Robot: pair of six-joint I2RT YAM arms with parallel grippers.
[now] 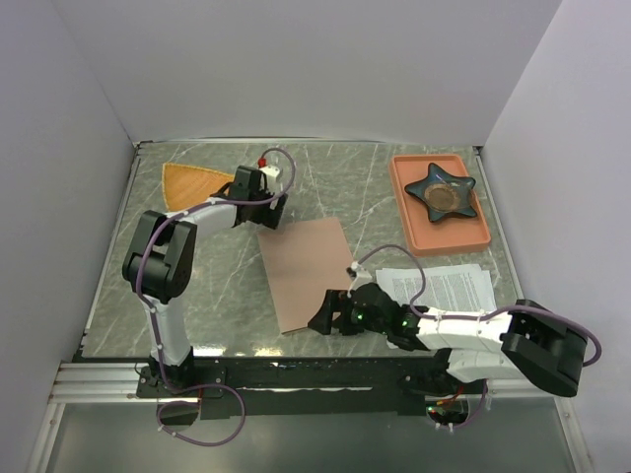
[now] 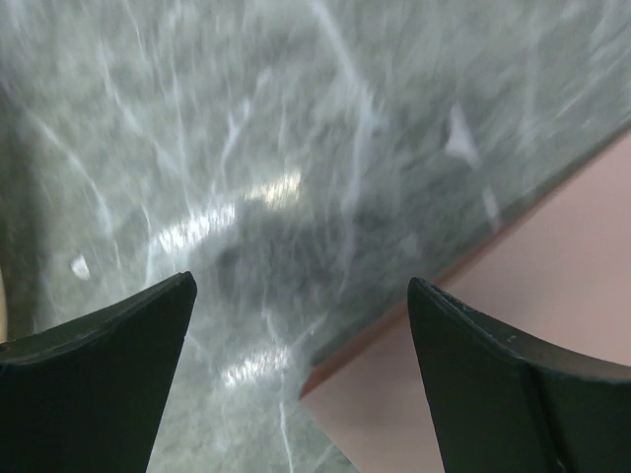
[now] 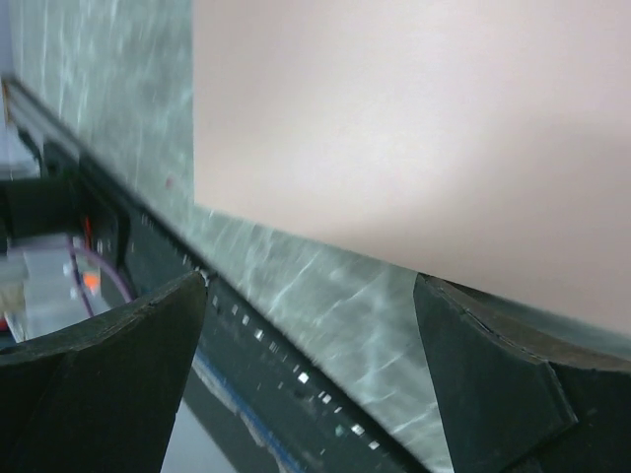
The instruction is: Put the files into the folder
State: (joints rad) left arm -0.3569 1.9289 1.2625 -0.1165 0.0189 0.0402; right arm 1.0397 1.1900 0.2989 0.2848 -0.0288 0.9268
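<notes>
- Flat orange fan-shaped plate (image 1: 192, 183): far left corner of the grey-green marbled tabletop (image 1: 222, 291), well apart from the task's things.
- Left gripper (image 2: 301, 296): jaws wide apart, holding nothing. It hangs low over the tabletop just beside the folder's far left corner, which shows between its fingers in the left wrist view.
- Thin pinkish-brown rectangular card folder (image 1: 306, 268): lies flat at mid-table, apparently shut, with no sheet in it.
- Right gripper (image 3: 311, 291): jaws spread wide, empty, at the folder's near right edge and low to the table.
- White printed paper files (image 1: 444, 288): rest on the table right of the folder, near but apart from it. Their near edge is partly hidden under the right arm.
- Salmon rectangular tray (image 1: 473, 235): far right, carrying a dark star-shaped dish (image 1: 441, 190).
- Hazards, as judged:
  - The folder lies flush on a smooth surface, so a finger could skate over the edge and shove the folder away rather than lift its cover.
  - Both arms working opposite corners could twist or buckle the card.
  - The right arm and its cable pass over the files and could drag or crease the sheets.
</notes>
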